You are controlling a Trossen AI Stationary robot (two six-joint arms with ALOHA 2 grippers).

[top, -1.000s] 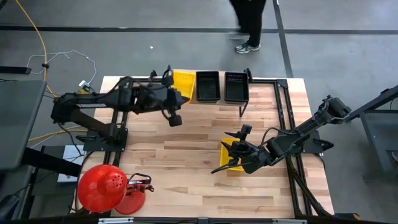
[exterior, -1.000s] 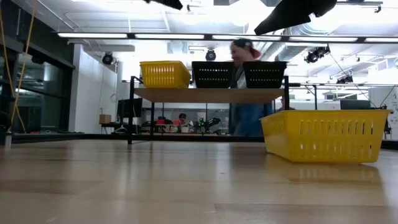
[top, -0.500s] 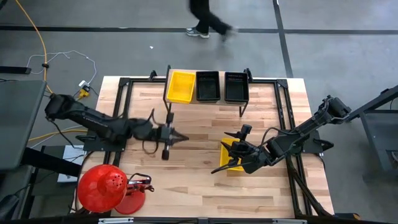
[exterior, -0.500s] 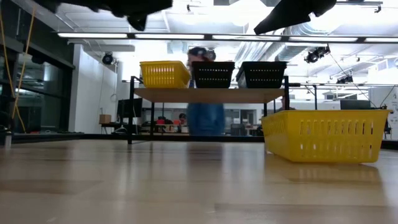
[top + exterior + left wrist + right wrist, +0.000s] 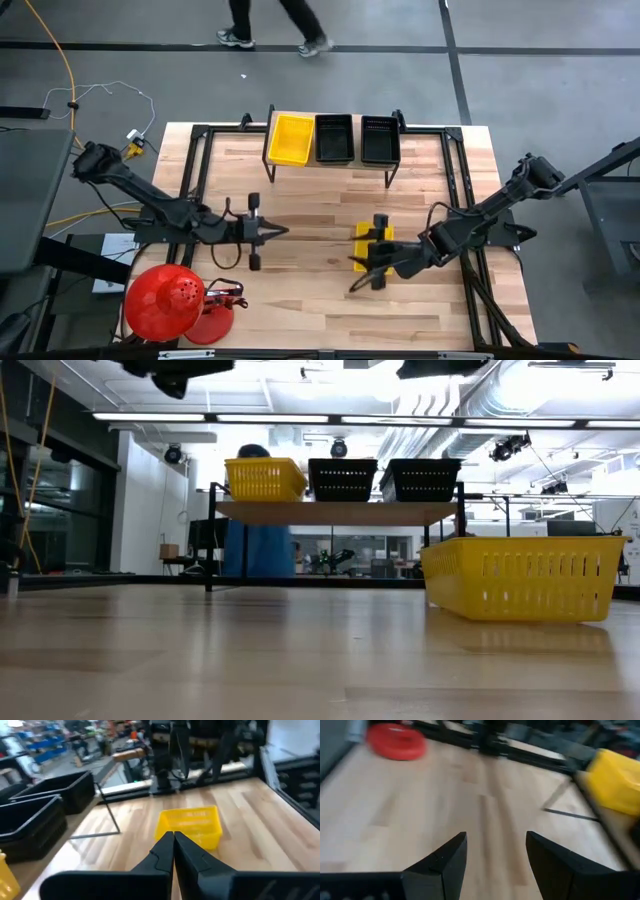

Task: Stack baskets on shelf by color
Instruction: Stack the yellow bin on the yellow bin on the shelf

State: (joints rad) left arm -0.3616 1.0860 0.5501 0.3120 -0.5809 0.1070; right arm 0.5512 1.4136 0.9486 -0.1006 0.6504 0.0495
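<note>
One yellow basket [image 5: 371, 247] sits on the table under the right gripper [image 5: 372, 268], fingers spread wide. Left gripper [image 5: 272, 232] is closed, empty. Risk: a descending finger strikes the rim, tipping it.

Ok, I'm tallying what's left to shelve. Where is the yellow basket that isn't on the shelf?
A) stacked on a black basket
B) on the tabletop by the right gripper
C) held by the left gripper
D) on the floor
B: the yellow basket sits on the tabletop, by the open right gripper.
</note>
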